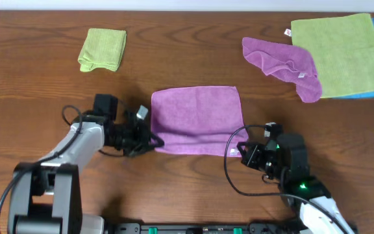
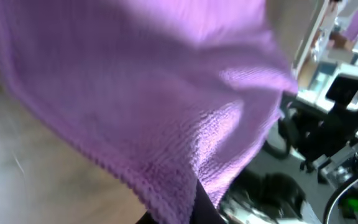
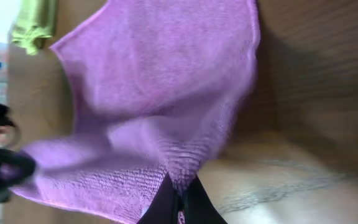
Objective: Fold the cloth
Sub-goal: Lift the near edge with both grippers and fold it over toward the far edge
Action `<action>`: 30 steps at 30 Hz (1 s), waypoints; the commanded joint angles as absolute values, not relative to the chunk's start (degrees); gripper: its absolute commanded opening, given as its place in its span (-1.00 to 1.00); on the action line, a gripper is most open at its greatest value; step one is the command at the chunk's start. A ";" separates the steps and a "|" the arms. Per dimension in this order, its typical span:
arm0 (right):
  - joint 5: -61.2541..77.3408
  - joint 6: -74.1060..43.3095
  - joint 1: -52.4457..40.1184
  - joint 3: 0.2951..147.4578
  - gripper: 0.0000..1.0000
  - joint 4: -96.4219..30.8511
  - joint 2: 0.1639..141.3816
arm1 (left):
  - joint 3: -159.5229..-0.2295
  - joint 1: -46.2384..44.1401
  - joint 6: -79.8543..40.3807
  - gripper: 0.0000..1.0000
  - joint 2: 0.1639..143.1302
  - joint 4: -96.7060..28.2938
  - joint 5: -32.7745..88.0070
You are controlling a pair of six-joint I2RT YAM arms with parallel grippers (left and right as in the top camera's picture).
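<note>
Clutter is confined to the far side of the worktop (image 1: 31, 91): a folded green cloth (image 1: 102, 49), a rumpled purple cloth (image 1: 284, 65) and a large green cloth (image 1: 339, 55), all well apart from the lilac cloth (image 1: 197, 120), which is spread at centre. Its near corners are clamped by the left tool (image 1: 149, 138) and right tool (image 1: 240, 153). In the left wrist view the fingertips are largely hidden by blurred fabric.

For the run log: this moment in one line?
left gripper: shut on cloth corner | right gripper: shut on cloth corner | cloth: unfolded
</note>
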State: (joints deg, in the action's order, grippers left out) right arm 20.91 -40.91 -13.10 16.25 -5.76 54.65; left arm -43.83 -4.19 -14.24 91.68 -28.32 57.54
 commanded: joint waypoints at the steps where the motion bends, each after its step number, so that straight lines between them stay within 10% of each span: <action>1: 16.45 -37.78 -13.69 20.18 -0.97 -5.32 57.76 | -45.15 -3.99 -22.09 -0.88 91.11 -23.88 53.36; 30: 8.10 -21.93 -13.52 45.01 -0.97 2.76 94.15 | -51.55 -4.14 -40.82 -0.89 105.41 16.21 38.37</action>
